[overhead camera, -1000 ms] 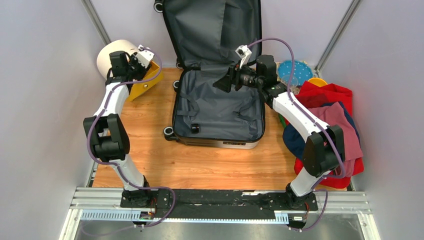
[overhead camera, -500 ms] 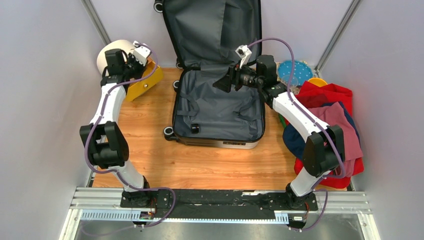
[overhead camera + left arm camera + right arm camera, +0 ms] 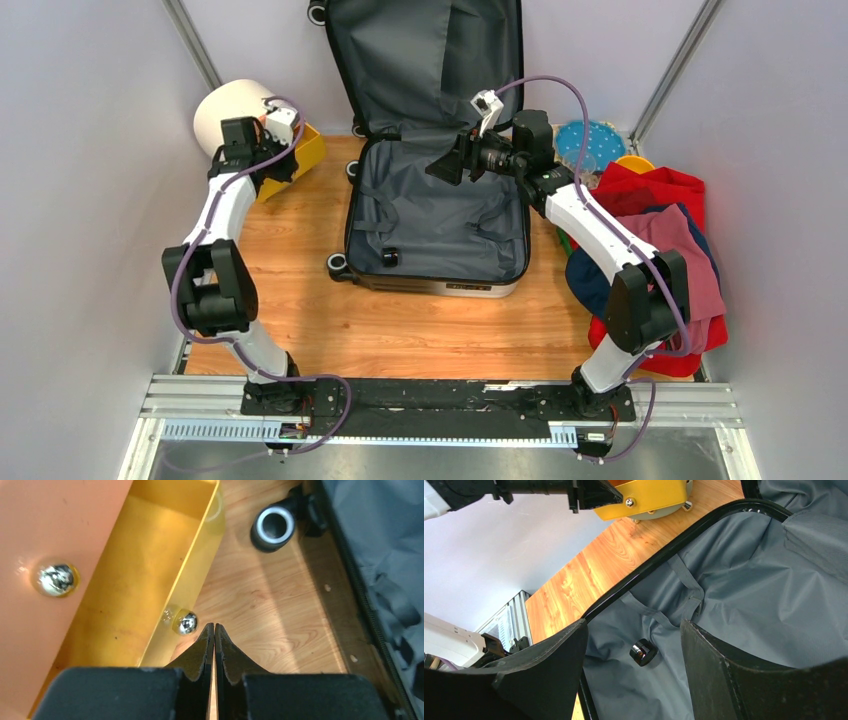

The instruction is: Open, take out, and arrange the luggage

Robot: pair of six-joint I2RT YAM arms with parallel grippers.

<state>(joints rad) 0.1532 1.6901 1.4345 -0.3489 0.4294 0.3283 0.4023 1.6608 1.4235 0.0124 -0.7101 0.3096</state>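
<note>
Luggage (image 3: 440, 225) sits open mid-table (image 3: 400, 330). The bottom half lies flat and the lid stands up against the back wall, grey lining showing in both. A small black round part (image 3: 643, 651) lies on the lining near the straps. Black wheel (image 3: 274, 524) is at the case's left far corner, on the wood.

Left gripper (image 3: 214, 630) is off to the left of the case, by the round cream box (image 3: 228, 105). Its jaws are pressed together with only a hairline slit, and nothing is between them. The tips sit just right of the shiny knob (image 3: 186, 622) on the yellow drawer (image 3: 145, 565); can't tell if they touch it. The drawer is pulled out, inside bare. The orange drawer (image 3: 55, 530) is next to it on the left, with its own metal knob.

Right gripper (image 3: 633, 627) hovers over the open case near the hinge line, pointing left. Its jaws are spread wide and it holds nothing; lining and the small black part on it show between the fingers.

A pile of red, blue and pink clothes (image 3: 660, 230) lies at the right edge of the table, just right of the case. Behind it is a blue dotted round thing (image 3: 588, 140); can't tell what it is.
</note>
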